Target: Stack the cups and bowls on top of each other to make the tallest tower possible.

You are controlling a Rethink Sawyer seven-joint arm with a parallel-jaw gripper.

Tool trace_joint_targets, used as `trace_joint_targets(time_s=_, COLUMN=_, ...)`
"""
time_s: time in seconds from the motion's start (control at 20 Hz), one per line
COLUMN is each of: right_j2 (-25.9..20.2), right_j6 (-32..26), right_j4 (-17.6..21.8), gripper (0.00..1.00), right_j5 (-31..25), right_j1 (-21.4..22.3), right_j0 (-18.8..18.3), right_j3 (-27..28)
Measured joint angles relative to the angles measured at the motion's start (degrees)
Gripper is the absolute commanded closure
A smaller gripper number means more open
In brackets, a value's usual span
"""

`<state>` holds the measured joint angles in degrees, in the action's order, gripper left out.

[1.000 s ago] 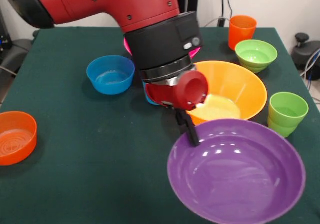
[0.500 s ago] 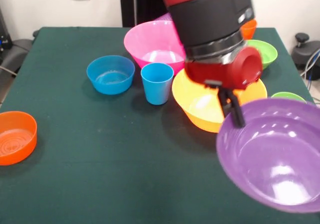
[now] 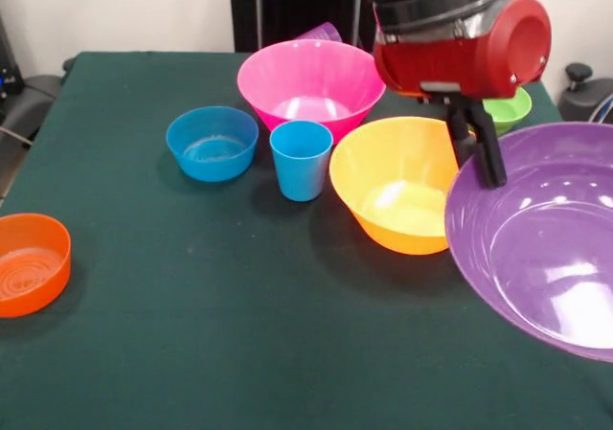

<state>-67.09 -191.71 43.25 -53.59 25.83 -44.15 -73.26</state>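
My gripper (image 3: 488,162) is shut on the far-left rim of the wide purple bowl (image 3: 560,248) and holds it tilted in the air at the right, above the table. The large yellow-orange bowl (image 3: 397,186) stands just left of it. The large pink bowl (image 3: 308,78) stands behind, with the purple cup (image 3: 321,33) showing past its far rim. The sky blue cup (image 3: 301,159) stands upright in front of the pink bowl. The small blue bowl (image 3: 212,143) is further left and the small orange bowl (image 3: 29,262) at the left edge. The small green bowl (image 3: 510,109) peeks from behind my wrist. The orange and green cups are hidden.
The dark green table (image 3: 192,353) ends at its far edge by the wall. My red wrist (image 3: 460,37) covers the far right corner. A black chair part (image 3: 579,90) stands off the right side.
My gripper has lifted the purple bowl off the table and carried it up and to the right. The arm has moved off the pink bowl and blue cup, which now show.
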Motion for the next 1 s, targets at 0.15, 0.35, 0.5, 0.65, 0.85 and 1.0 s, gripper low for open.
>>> trace_joint_targets(time_s=0.15, right_j2=-0.5, right_j6=0.0, right_j4=-0.1, gripper=1.00, right_j5=0.0, right_j1=0.6, right_j0=-1.0, right_j3=0.2)
trace_joint_targets(time_s=0.35, right_j2=-0.5, right_j6=0.0, right_j4=-0.1, gripper=1.00, right_j5=0.0, right_j1=1.2, right_j0=-2.5, right_j3=0.2)
trace_joint_targets(time_s=0.5, right_j2=-0.5, right_j6=0.0, right_j4=0.0, gripper=1.00, right_j5=0.0, right_j1=1.9, right_j0=-3.6, right_j3=0.0)
trace_joint_targets(time_s=0.65, right_j2=0.2, right_j6=0.0, right_j4=0.3, gripper=1.00, right_j5=-0.4, right_j1=3.1, right_j0=-4.7, right_j3=-0.6)
trace_joint_targets(time_s=0.85, right_j2=1.3, right_j6=0.0, right_j4=0.5, gripper=1.00, right_j5=-2.7, right_j1=4.8, right_j0=-5.6, right_j3=-1.5)
trace_joint_targets(time_s=1.0, right_j2=2.9, right_j6=0.0, right_j4=0.7, gripper=1.00, right_j5=-6.7, right_j1=6.9, right_j0=-6.3, right_j3=-2.7)
